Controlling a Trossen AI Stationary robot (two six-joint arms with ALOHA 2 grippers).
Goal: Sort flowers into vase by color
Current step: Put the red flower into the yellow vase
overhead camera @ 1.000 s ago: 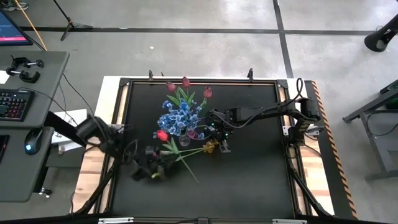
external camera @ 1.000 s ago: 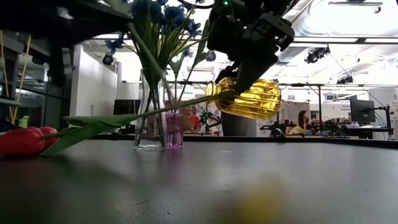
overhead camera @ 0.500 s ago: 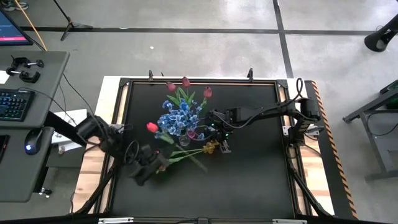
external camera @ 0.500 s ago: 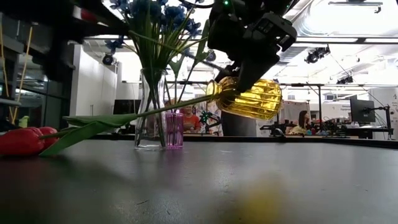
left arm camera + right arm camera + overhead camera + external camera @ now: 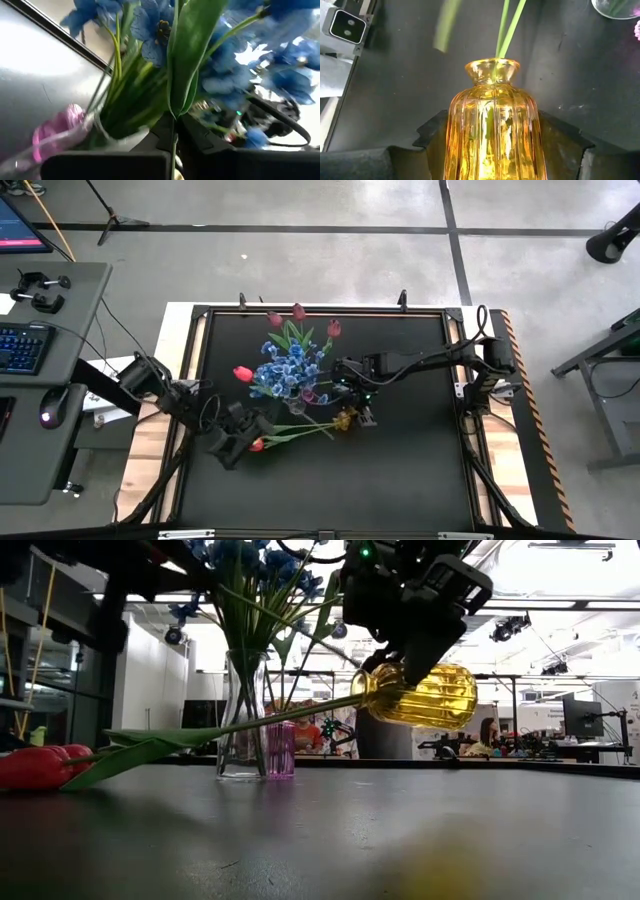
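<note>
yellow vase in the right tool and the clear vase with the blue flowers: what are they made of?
Yellow vase: looks like amber-tinted glass, glossy and ribbed; the green stems show through its wall. Could be clear plastic.
Clear vase: colourless glass or clear plastic, smooth; stems and the room behind show through it.
Blue flowers: likely fabric petals, matte, on plastic-looking green stems.

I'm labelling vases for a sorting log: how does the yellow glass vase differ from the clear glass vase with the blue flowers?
The yellow glass vase lies tilted on its side, off the table, gripped by the right gripper; the clear glass vase stands upright on the table. The yellow one is ribbed and squat; the clear one is taller and slimmer. The yellow one holds red tulip stems; the clear one holds blue flowers. Both are glass.
</note>
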